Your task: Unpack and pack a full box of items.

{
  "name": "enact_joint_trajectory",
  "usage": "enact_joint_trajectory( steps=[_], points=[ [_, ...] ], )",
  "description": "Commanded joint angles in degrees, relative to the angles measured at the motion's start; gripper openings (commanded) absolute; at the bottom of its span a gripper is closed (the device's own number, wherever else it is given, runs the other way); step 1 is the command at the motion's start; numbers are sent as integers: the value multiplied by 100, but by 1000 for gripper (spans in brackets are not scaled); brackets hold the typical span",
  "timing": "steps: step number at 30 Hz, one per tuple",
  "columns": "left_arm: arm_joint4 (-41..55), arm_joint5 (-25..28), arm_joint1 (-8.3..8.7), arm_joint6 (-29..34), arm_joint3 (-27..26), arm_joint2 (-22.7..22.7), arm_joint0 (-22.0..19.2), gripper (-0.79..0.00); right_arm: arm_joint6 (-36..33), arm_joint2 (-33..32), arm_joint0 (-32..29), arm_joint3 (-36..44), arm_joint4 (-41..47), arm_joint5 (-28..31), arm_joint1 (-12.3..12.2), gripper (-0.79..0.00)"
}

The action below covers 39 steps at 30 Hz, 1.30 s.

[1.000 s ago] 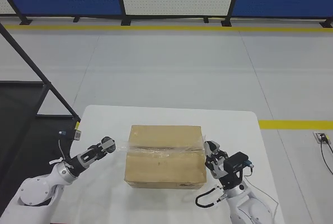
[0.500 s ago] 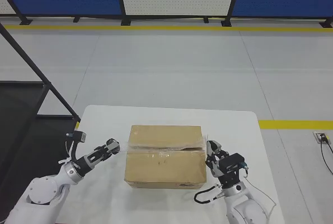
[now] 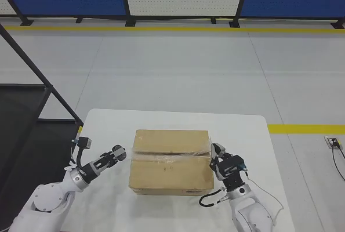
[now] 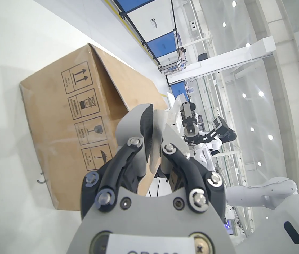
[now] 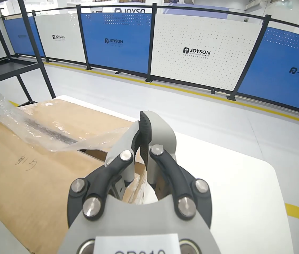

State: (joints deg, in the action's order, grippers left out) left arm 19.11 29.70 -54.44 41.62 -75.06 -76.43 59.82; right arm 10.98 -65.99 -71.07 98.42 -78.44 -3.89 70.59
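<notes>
A brown cardboard box (image 3: 171, 168) sits mid-table, its top seam covered by a clear tape strip (image 3: 172, 154). My left gripper (image 3: 119, 152) hovers just off the box's left end, shut on the crumpled tape end (image 4: 157, 122). The box's printed side (image 4: 80, 112) faces it. At the box's right end my right gripper (image 3: 217, 152) is shut where the other tape end meets its fingers. In the right wrist view the peeled tape (image 5: 46, 133) hangs loosely above the box top (image 5: 32, 175), and a gap in the flaps shows beside the right gripper (image 5: 144, 130).
The white table (image 3: 242, 133) has bare room behind the box and to its right. A black metal rack (image 3: 21, 116) stands off the table's left side. Blue and white fence panels (image 5: 202, 51) line the far floor.
Both grippers have drawn in toward the box ends, the left one slightly lower. The tape between them has gone slack.
</notes>
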Motion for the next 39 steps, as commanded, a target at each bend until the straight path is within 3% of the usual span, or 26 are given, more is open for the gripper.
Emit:
enact_joint_trajectory(
  steps=[1, 19, 23, 28, 39],
  points=[
    [-25, -6, -12, -74, 12, 7, 0, -785, 49, 7, -7, 12, -85, -88, 14, -785],
    [25, -66, -87, -41, 236, 51, -98, -785, -581, 58, 268, -145, -161, -124, 142, -785],
    [36, -82, -100, -3, 271, 57, -121, -616, -704, 19, 278, -170, -138, -38, 155, -785],
    [17, -80, -117, 28, 300, 66, -150, -529, -671, -12, 266, -213, -103, -45, 181, -785],
    [18, -64, -143, 31, 348, 27, -154, -468, -588, -70, 218, -254, -123, -50, 229, -785]
  ],
)
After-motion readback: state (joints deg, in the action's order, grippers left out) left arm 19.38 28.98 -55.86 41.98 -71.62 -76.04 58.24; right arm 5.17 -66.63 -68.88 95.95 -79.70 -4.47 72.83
